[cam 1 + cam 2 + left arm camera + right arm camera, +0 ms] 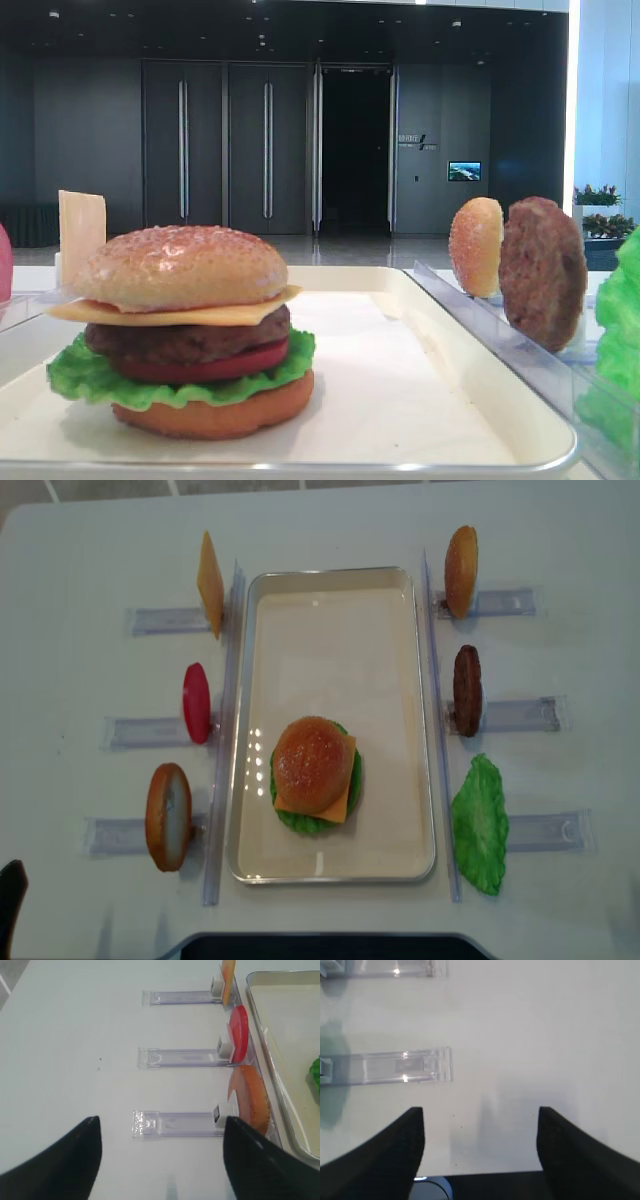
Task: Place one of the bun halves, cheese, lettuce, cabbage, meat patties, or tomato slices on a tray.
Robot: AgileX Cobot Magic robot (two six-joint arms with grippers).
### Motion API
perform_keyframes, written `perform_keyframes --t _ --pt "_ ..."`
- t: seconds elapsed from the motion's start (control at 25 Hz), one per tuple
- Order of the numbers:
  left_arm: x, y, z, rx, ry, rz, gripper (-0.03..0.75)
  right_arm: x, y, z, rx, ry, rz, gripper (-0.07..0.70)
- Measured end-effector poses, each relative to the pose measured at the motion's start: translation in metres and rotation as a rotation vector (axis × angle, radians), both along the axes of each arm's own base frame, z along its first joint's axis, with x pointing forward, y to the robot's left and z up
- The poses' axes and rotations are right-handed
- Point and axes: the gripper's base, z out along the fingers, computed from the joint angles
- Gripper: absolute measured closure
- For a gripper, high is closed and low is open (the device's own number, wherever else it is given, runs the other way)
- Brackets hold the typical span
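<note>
On the tray [410, 720], burger stack, domed bun top [313, 763] upward.

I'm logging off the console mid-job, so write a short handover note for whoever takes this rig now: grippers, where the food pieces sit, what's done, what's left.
Left gripper: open, empty, over bare table beside the left racks.
Right gripper: open, empty, over bare table.
Tray: holds one stacked burger, from bun base up through lettuce, tomato, patty and cheese to the domed bun top.
Spares in the racks: cheese slice, tomato slice, bun half on the left; bun half, meat patty, lettuce on the right.
Done: burger stack complete.
Left: nothing obvious; add a spare only if wanted.
</note>
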Motion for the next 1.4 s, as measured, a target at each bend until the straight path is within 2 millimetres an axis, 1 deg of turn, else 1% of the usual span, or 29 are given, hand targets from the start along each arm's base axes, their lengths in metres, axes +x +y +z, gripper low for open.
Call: perform_keyframes --t 0.36,0.64,1.4 --pt "0.0 0.0 0.0 0.0 0.0 0.0 0.138 -0.035 0.001 0.008 0.001 -0.246 -0.019 0.146" --pt "0.0 0.0 0.0 0.0 0.0 0.0 0.138 -0.06 0.002 0.009 -0.002 -0.413 -0.02 0.146" --pt "0.0 0.0 0.0 0.0 0.0 0.0 0.138 -0.062 0.002 0.008 -0.002 -0.429 -0.024 0.149"
